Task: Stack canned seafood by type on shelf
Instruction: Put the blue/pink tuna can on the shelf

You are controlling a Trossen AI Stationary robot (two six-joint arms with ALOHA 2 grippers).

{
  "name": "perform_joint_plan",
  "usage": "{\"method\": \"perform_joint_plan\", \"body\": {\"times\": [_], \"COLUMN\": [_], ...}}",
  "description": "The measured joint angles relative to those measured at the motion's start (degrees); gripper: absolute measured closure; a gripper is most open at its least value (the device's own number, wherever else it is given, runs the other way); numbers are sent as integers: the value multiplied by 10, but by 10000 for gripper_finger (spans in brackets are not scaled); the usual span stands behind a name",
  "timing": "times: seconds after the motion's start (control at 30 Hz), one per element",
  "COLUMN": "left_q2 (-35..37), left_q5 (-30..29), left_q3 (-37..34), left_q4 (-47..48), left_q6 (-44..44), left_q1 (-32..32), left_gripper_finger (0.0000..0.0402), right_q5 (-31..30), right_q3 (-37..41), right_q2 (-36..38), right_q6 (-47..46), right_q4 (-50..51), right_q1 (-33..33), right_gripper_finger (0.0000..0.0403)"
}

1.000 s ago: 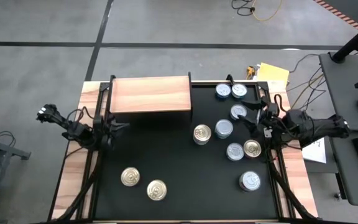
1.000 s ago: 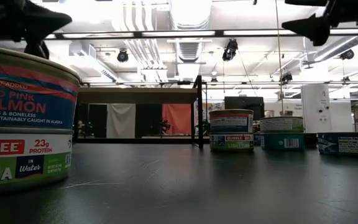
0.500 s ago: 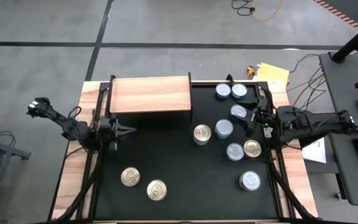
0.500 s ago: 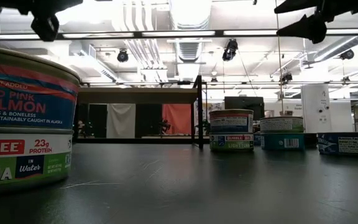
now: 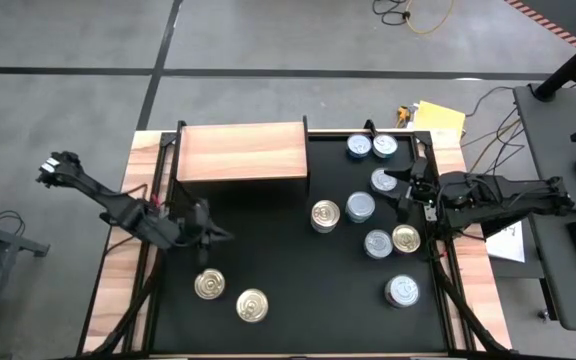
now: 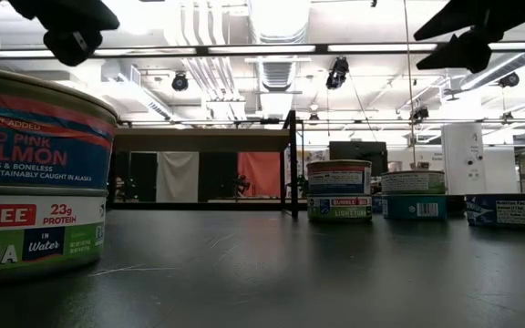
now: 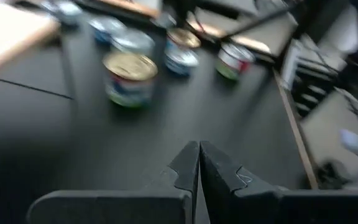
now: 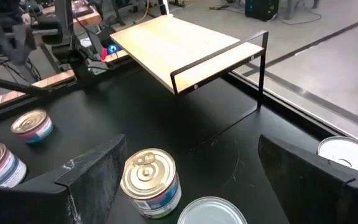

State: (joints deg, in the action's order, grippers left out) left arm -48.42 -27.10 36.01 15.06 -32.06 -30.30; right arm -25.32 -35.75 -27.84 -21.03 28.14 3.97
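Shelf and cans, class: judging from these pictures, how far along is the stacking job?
Done: nothing yet; the shelf top is bare. In hand: nothing held. The left gripper is shut, above the table near two gold-topped cans. The right gripper is open, among the right-hand cans. Left: all the cans are on the table, unsorted, to be stacked by type.

Black table (image 5: 268,250) with shelf (image 5: 242,152), tins (image 5: 325,215)

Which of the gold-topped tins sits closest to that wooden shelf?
The gold-topped tin mid-table, beside a silver-topped tin. It sits just off the shelf's corner; the other gold ones lie farther out.
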Motion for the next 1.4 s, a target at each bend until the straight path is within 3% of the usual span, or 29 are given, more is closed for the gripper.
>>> {"method": "perform_joint_plan", "body": {"times": [0.33, 0.6, 1.4], "left_q2": [-95, -153, -300], "left_q5": [84, 182, 204], "left_q3": [58, 86, 150], "left_q4": [39, 66, 91], "left_q6": [-23, -51, -60], "left_q1": [-1, -8, -17], "left_gripper_finger": [401, 401, 401], "right_q5": [0, -3, -2], "right_q3": [0, 0, 0], "right_q2": [0, 0, -1], "right_q6": [3, 61, 93], "right_q4": [-1, -1, 1], "right_q1": [0, 0, 0], "right_gripper_finger": [48, 48, 48]}}
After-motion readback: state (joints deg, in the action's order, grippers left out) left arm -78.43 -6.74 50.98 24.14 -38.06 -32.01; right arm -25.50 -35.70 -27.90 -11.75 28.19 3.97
